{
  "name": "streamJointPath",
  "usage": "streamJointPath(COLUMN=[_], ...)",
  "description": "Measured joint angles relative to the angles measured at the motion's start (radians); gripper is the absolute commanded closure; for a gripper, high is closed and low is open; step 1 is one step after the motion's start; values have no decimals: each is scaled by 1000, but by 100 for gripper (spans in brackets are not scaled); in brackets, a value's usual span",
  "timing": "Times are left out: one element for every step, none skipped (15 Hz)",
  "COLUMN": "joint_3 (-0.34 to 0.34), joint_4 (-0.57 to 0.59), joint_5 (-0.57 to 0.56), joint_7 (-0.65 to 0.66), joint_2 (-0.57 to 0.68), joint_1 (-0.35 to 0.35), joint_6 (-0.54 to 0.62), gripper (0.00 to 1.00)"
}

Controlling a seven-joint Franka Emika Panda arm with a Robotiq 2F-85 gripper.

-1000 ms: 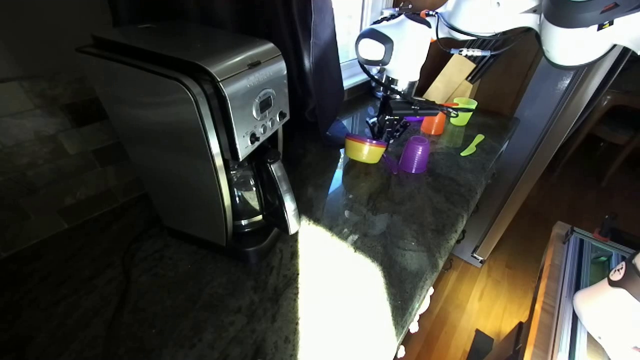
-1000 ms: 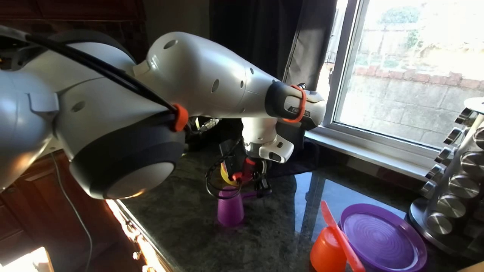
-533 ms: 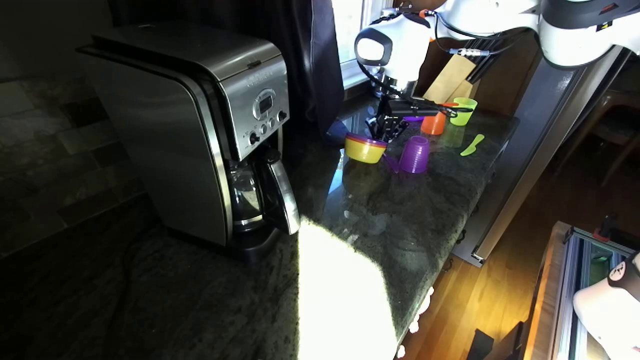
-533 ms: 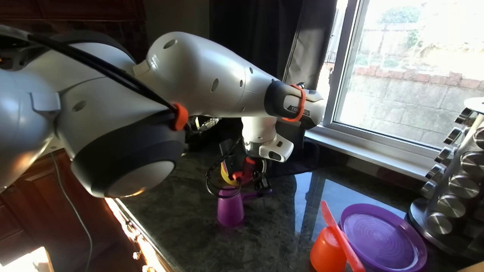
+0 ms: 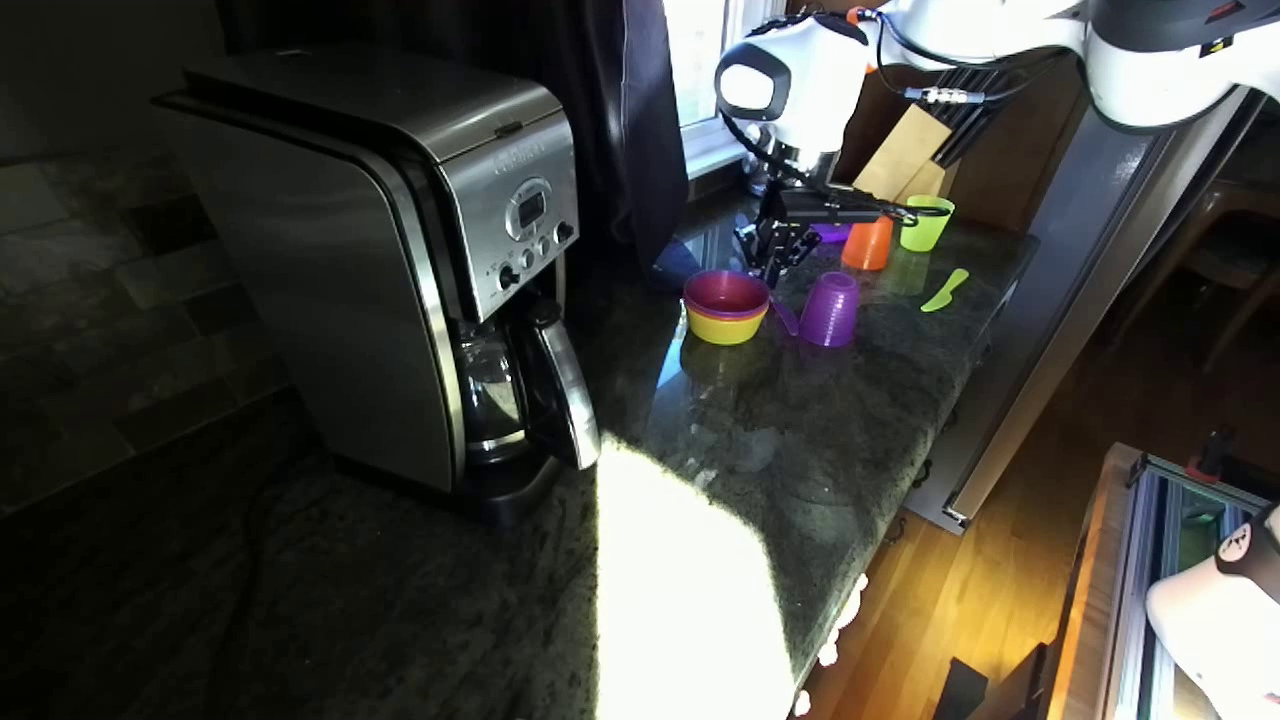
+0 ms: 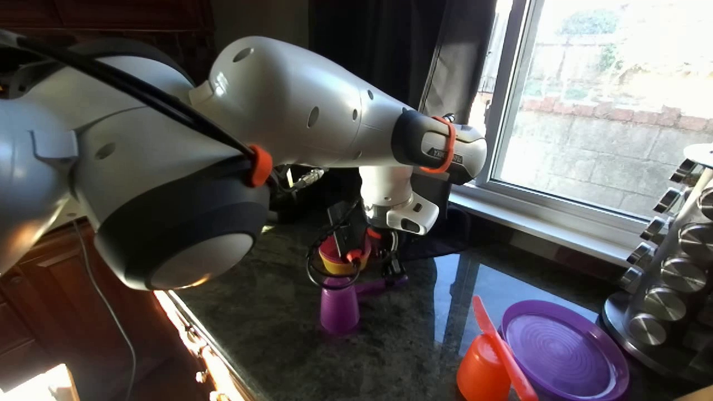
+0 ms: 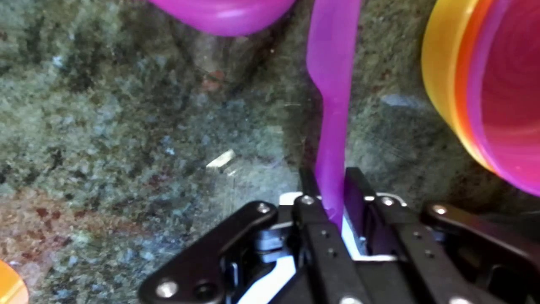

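One glossy countertop point(image 6: 401, 348), purple knife point(image 7: 336, 112) between jaws, bright window point(image 6: 604, 111), likely curtain point(image 6: 384, 61) alongside

In the wrist view, stacked bowls point(image 7: 493, 84) restrict passage right of the purple knife point(image 7: 336, 109); countertop point(image 7: 126, 147) provides clearance at left, below the purple cup point(image 7: 223, 14).

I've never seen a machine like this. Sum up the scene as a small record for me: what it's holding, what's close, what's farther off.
Held: purple plastic knife, gripped at its handle by the black hand
Close by: nested round plastic bowls, yellow outermost; upside-down purple plastic cup
Farther off: upside-down orange plastic cup, orange plastic knife lying on it; round purple plastic plate
Surface: dark speckled stone counter
Also there: boxy silver coffee maker
Unclear: whether the held knife touches the counter
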Motion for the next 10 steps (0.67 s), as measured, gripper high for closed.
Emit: streamJointPath(joint_3=[0,-1,-1,-1,-1,-1,-2,-2,-2,-1], joint_4=[1,1,3,4,5,7,9,11,11,9], joint_5=[0,0,0,0,0,0,0,0,0,0], joint_7=[0,0,0,1,1,1,2,2,2,2], joint_2=[-6,-12,-20,-28,-38,-49,-61,-73,-82,-87], joint_1=[-5,-10,-15,-20,-26,-31,-36,-40,-44,-48], joint_6=[0,0,0,0,0,0,0,0,0,0], gripper=[94,94,94,94,94,94,87,56,60,60])
